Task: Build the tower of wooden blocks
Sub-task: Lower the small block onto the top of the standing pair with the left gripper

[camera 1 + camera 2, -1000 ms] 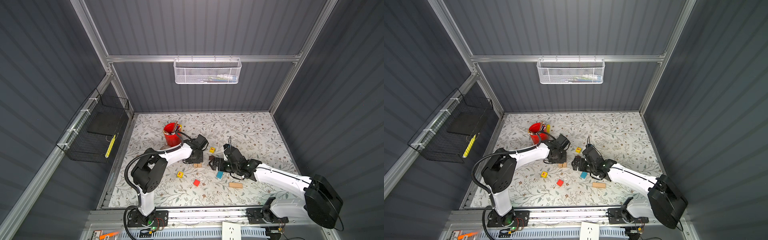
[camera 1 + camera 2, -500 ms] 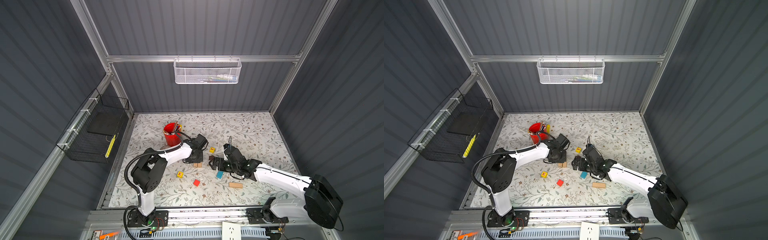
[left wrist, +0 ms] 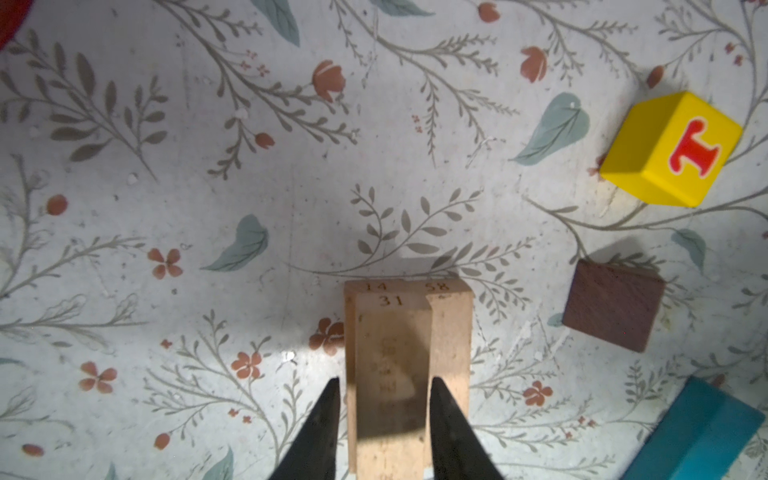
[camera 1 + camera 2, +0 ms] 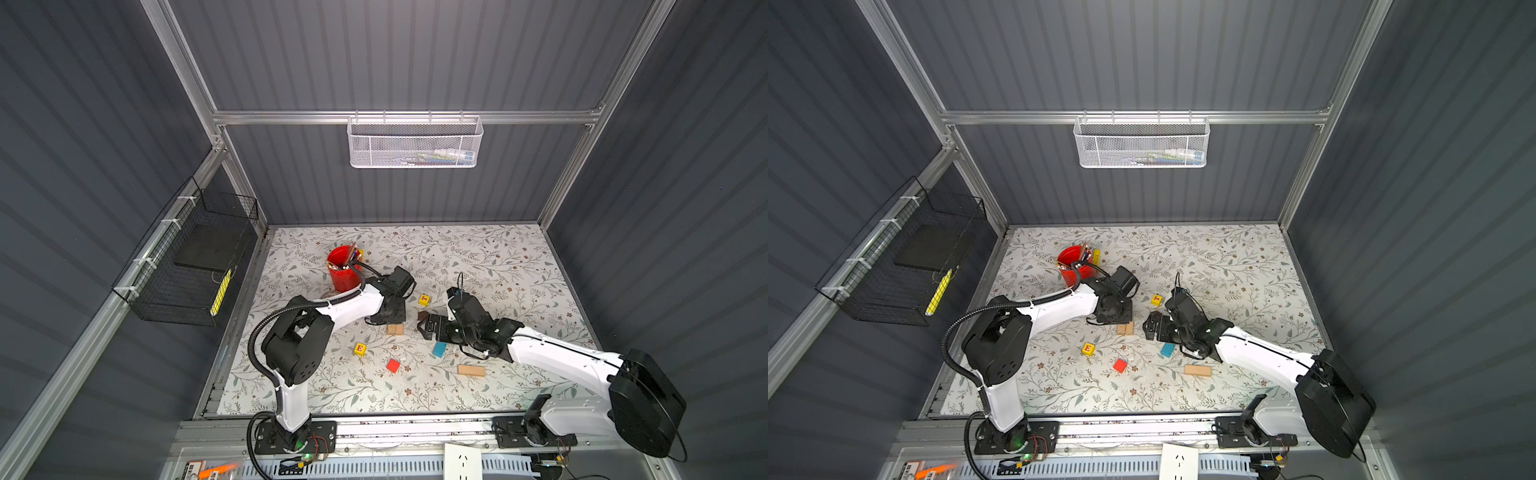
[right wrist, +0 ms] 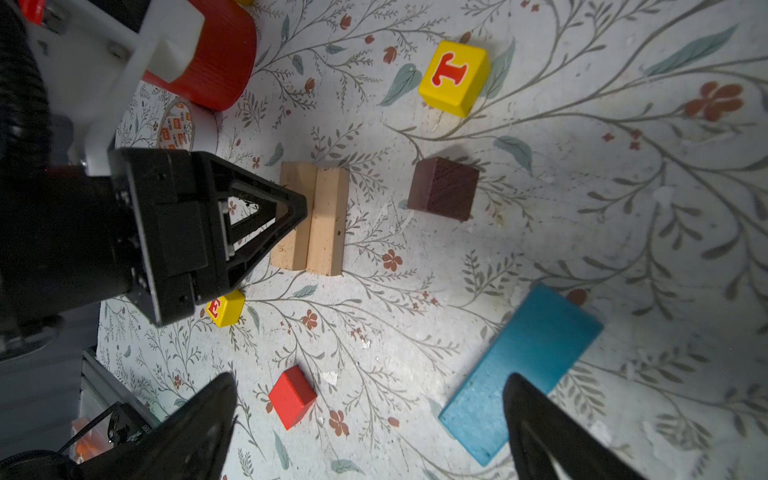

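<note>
Twin high overhead views, two close wrist views, shared tabletop

The left gripper was pointed downward, its jaws parted only narrowly. The right gripper was held low, its jaws spread wide.

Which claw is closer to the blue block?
Right. The right claw hangs open right beside the blue block. The left claw is farther away, straddling the top tan plank.
</note>
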Controlling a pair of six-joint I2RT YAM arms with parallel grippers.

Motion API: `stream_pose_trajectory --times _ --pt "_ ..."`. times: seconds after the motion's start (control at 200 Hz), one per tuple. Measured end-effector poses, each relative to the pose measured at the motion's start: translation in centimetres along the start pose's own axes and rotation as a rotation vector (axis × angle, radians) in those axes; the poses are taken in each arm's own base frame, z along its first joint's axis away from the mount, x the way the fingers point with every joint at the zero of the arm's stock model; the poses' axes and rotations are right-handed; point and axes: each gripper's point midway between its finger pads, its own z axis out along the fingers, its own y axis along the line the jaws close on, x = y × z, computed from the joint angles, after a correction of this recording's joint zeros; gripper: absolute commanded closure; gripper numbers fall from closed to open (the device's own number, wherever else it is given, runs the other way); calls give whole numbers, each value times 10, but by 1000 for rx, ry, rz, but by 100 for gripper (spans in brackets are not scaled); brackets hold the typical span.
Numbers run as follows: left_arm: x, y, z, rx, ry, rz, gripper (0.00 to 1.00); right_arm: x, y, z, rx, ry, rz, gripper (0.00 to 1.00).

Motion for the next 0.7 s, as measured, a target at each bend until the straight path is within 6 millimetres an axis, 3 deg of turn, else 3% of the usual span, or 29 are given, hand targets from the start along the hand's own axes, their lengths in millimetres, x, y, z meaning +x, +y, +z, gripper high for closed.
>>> stream_pose_trajectory --times 0.695 --pt "2 -1 0 11 11 -20 65 2 1 1 -7 9 1 1"
